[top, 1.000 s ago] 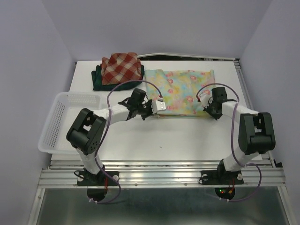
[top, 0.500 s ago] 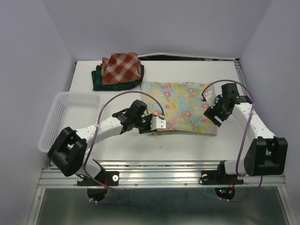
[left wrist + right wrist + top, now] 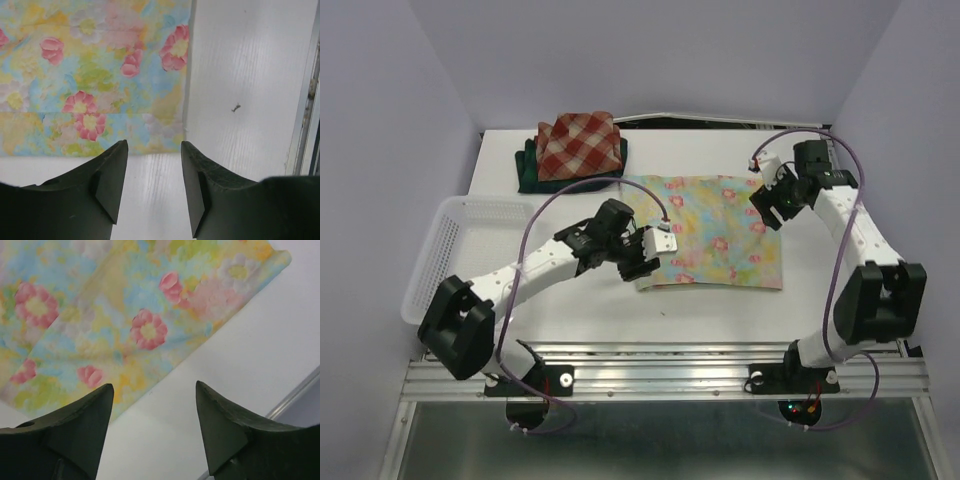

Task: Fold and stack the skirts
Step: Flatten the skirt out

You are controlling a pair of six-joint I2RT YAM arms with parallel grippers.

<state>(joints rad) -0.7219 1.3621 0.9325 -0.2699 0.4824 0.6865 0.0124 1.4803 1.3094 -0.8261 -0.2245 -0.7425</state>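
Observation:
The pastel floral skirt [image 3: 715, 232] lies flat in the middle of the white table. My left gripper [image 3: 648, 258] hovers at its near left corner, open, with only bare table between the fingers; the left wrist view shows the skirt's corner [image 3: 95, 75] just ahead of that gripper [image 3: 152, 150]. My right gripper [image 3: 770, 200] hangs open over the skirt's far right corner, empty; in the right wrist view the skirt [image 3: 125, 315] lies ahead of the open gripper [image 3: 155, 390]. At the far left, the folded red-and-cream plaid skirt [image 3: 582, 143] rests on the dark green plaid skirt [image 3: 533, 172].
A white mesh basket [image 3: 460, 250] stands at the table's left edge, beside the left arm. A metal rail [image 3: 305, 100] runs along the table's near edge, and another rail [image 3: 295, 395] shows at the edge by the right gripper.
Both grippers were shut on the floral skirt, drew it nearer and have let go. The right gripper has moved back to its far right corner; the left has backed off its near left corner.

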